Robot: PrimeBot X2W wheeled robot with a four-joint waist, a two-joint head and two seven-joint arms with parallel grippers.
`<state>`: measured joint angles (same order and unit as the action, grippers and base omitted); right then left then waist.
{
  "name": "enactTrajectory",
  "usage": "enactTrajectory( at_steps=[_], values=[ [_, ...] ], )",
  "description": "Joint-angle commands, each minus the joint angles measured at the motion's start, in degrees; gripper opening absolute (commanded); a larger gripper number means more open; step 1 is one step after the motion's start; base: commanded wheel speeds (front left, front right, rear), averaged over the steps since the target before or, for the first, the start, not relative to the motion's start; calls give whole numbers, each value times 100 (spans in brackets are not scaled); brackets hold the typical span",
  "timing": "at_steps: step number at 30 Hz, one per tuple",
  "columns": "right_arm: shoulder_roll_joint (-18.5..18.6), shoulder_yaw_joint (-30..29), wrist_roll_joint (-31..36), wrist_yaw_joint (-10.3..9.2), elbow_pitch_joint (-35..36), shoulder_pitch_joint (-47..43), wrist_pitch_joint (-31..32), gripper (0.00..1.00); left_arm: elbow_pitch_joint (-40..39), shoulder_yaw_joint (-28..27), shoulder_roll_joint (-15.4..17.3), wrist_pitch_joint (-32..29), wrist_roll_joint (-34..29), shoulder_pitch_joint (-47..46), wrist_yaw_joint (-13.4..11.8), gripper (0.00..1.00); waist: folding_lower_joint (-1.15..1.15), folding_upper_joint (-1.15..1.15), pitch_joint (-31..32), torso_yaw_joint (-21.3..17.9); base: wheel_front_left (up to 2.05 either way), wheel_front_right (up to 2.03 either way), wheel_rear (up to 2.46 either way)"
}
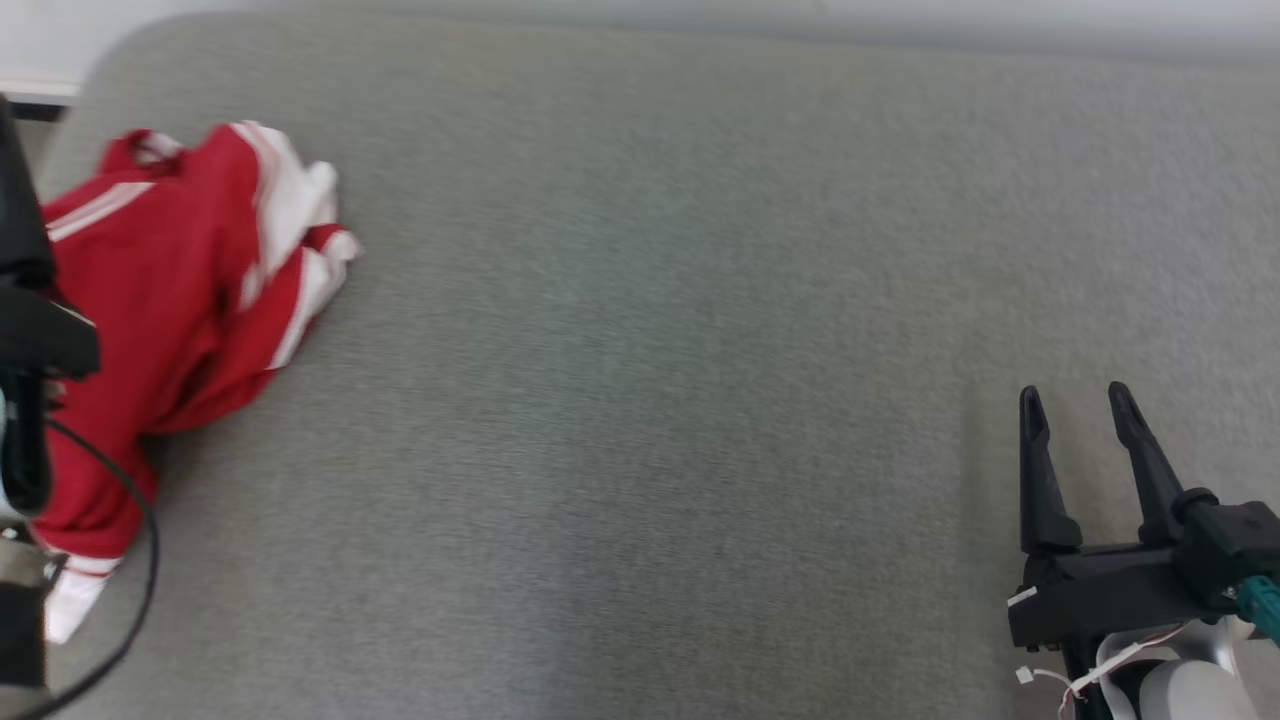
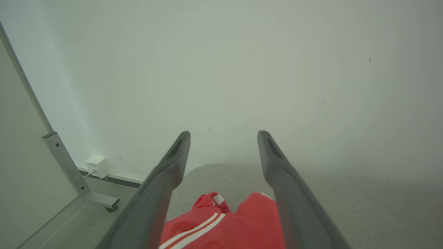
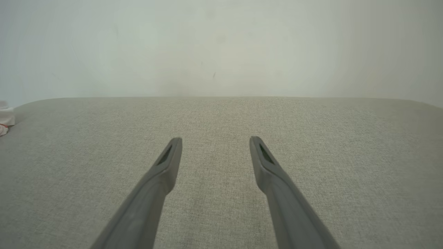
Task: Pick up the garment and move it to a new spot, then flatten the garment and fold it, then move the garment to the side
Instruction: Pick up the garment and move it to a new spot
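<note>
Grey woven upholstery [image 1: 640, 400], flat and finely textured with a rounded far corner, is seen in the head view below a strip of pale wall [image 1: 1000, 15]. A red garment [image 1: 170, 290] with white stripes and white cuffs is heaped in soft folds at the surface's left side, partly hidden by the dark left arm [image 1: 25, 330] and a thin black cable [image 1: 140, 560]. At the lower right, the right gripper [image 1: 1074, 393] is held with its two tapered black fingers spread apart and nothing between them.

From the left wrist view, a smooth, pale wall [image 2: 242, 69] is seen, with a white plug [image 2: 98, 165] and a metal bracket [image 2: 69, 166] low on the left. The left gripper [image 2: 225, 133] is shown with jaws apart; the crumpled garment [image 2: 235, 228] lies beneath them, ungripped.

From the right wrist view, the right gripper [image 3: 215, 139] is shown spread wide over bare grey fabric [image 3: 346, 155], and a sliver of the garment [image 3: 5, 119] is glimpsed at the left edge.
</note>
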<state>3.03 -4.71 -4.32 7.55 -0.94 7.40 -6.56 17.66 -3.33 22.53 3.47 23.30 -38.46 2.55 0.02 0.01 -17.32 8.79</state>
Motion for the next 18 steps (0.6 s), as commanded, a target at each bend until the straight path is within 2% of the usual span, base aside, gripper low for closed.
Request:
enactTrajectory(
  at_steps=[1, 10, 18],
  values=[
    [37, -38, 42, -12, 48, 88, -17, 100, 337, -15, 126, -54, 9, -277, 40, 100, -2, -1, -586, -566, 0, 0, 0],
    [64, -105, 6, -12, 112, 117, -56, 100, 1554, 221, 311, -417, 3, -672, 216, 100, -2, -1, -759, -666, 0, 0, 0],
    [45, -94, 39, -12, 89, 137, -41, 100, 2546, 586, 411, -1341, 89, -804, 365, 100, -2, -1, -687, -640, 0, 0, 0]
  ],
)
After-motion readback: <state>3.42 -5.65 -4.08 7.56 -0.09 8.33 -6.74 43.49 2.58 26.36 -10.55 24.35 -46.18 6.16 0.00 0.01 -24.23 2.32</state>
